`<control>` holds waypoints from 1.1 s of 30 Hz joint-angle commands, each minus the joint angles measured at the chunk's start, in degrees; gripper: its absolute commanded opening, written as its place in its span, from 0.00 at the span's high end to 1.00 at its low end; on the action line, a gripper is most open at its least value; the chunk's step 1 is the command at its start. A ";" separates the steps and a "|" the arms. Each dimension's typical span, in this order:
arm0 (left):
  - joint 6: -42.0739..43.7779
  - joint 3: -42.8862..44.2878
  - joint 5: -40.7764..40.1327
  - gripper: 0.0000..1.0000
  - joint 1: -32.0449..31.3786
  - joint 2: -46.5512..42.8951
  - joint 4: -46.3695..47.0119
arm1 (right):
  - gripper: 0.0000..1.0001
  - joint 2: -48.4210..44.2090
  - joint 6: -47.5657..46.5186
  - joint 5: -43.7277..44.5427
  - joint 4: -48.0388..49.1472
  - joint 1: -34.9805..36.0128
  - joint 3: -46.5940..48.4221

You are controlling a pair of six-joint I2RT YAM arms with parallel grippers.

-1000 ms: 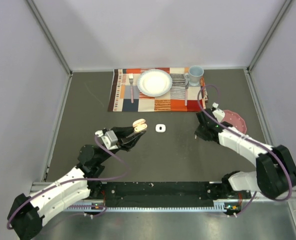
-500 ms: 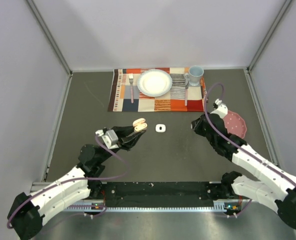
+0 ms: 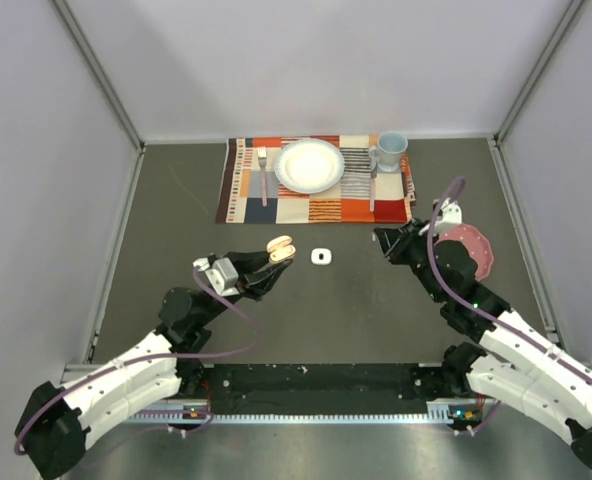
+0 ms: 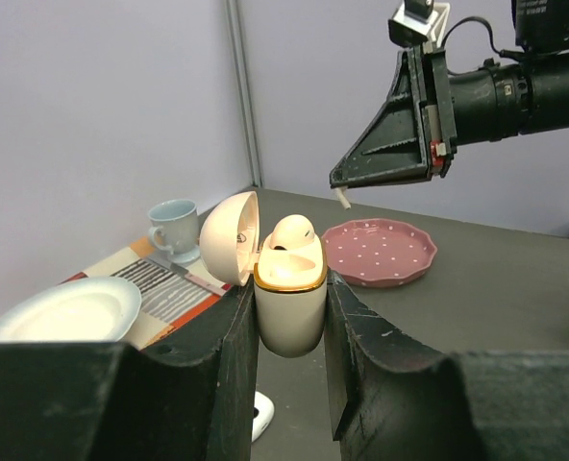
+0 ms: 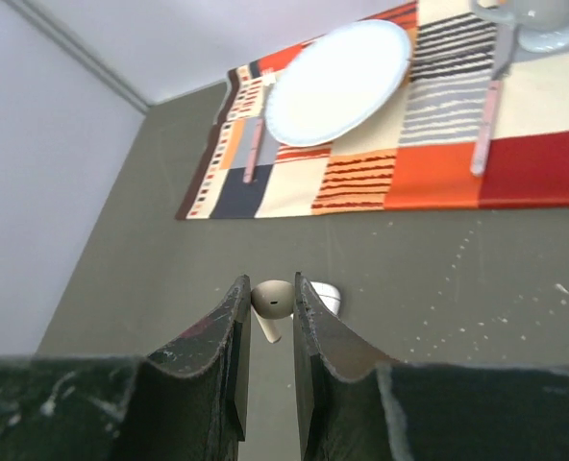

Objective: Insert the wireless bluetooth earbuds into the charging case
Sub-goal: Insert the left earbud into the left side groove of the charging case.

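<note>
Left wrist view: left gripper (image 4: 291, 300) clamps the case (image 4: 288, 327), lid open, with a seated bud (image 4: 292, 233) inside. Right gripper (image 5: 265, 296) pinches the earbud (image 5: 270, 301), stem down, well apart from the case. Best line it up over the free socket and lower it straight, stem first. That socket is hidden behind the seated bud.

We saw the charging case (image 4: 289, 317), a cream egg-shaped shell with a gold rim, held upright off the table between the fingers of the left gripper (image 4: 289, 288), just off the near edge of the placemat (image 3: 306, 208). Its lid (image 4: 229, 238) stood swung open to one side. One white earbud (image 4: 292, 232) sat in the case, rounded head up. A second white earbud (image 5: 271, 300) was pinched in the right gripper (image 5: 270, 288), stem pointing down, off the placemat's near right corner.
</note>
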 commanded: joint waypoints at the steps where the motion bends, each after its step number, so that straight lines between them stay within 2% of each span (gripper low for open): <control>1: -0.50 0.85 -0.85 1.00 -0.08 0.65 3.48 | 1.00 -0.71 -3.69 -5.48 8.84 1.62 0.32; 6: -0.50 1.11 -0.67 1.00 -0.08 1.18 3.57 | 1.00 -0.89 -7.64 -6.72 17.44 5.22 -1.00; 12: -0.85 1.11 -0.32 1.00 -0.08 1.71 4.10 | 1.00 -1.24 -15.20 -2.33 29.58 12.69 -4.69; 16: -0.85 1.02 -0.50 1.00 -0.08 2.14 4.45 | 1.00 1.56 -18.72 0.04 38.28 18.93 -5.57; 23: -1.20 0.85 -0.32 1.00 -0.08 3.29 5.59 | 1.00 6.75 -25.30 2.77 49.88 25.44 -5.75; 33: -1.21 0.93 1.26 1.00 -0.08 4.08 7.00 | 1.00 15.00 -28.48 5.67 64.81 30.45 -4.87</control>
